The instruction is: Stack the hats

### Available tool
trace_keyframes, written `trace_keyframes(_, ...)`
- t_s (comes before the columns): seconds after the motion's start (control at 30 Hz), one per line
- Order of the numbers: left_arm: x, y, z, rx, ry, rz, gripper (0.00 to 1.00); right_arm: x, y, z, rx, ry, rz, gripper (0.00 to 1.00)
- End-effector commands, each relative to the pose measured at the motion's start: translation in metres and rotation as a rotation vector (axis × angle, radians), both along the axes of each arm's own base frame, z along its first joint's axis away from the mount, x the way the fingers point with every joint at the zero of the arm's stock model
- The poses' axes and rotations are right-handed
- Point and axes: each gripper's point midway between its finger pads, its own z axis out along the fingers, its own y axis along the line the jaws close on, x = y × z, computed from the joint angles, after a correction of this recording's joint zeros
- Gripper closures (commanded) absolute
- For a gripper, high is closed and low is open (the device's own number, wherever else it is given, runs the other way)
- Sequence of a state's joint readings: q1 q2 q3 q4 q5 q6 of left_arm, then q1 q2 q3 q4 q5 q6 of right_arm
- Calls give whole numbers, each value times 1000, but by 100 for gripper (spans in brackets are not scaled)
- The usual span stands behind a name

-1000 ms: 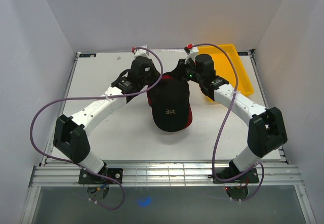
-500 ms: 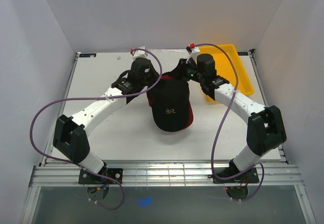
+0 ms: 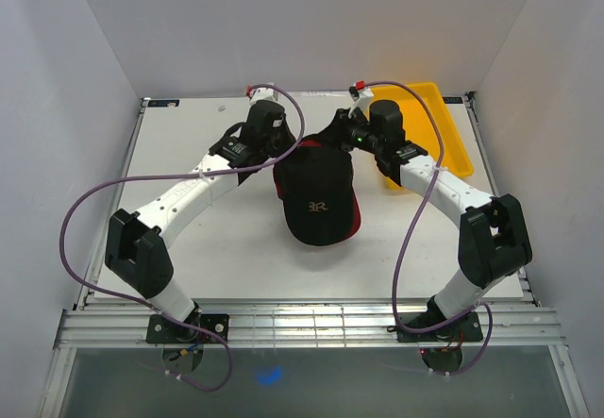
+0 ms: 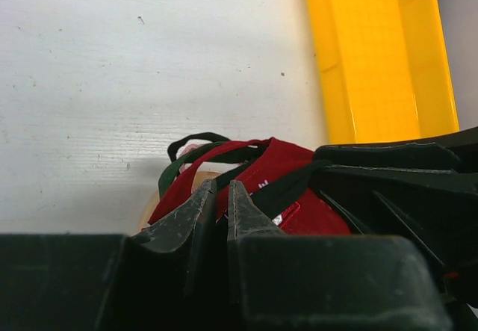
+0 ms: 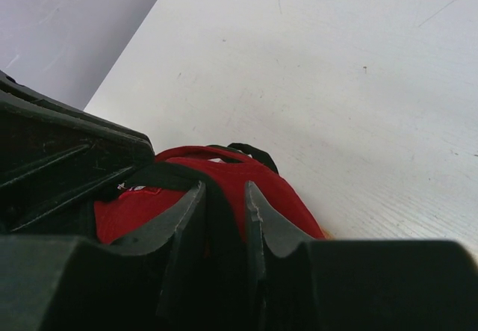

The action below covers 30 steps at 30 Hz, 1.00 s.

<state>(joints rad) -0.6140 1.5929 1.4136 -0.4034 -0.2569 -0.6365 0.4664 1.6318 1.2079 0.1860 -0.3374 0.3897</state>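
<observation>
Well above the table (image 3: 236, 258), black cap (image 3: 316, 201) covers red cap (image 3: 353, 222); stacking looks nearly done, only release left. Left gripper (image 4: 222, 185) pinched closed at the rear rim; right gripper (image 5: 225, 187) slightly parted around black fabric, grip unclear.

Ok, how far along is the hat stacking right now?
Done: the red cap sits in the pile, a green strap showing under it. In hand: the black cap lies on top, with the left hand and right hand at its back edge, seemingly seating it. Left: let go and back away.
</observation>
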Motion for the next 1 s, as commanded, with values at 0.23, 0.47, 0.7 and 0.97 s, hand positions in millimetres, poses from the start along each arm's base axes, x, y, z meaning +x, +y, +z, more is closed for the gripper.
trace_keyframes(0.23,-40,45,-41,261,283,-70,39,-12,-59,-105,-269,272,-138,82)
trace_keyframes(0.47,-26,37,-5,209,230,-92,28,-21,-62,-91,-253,250,-136,82)
trace_keyframes(0.7,-27,31,16,137,212,-119,28,-18,-59,-104,-273,277,-116,82)
trace_keyframes(0.97,-34,18,56,32,122,-199,21,-15,-53,-75,-218,220,-101,78)
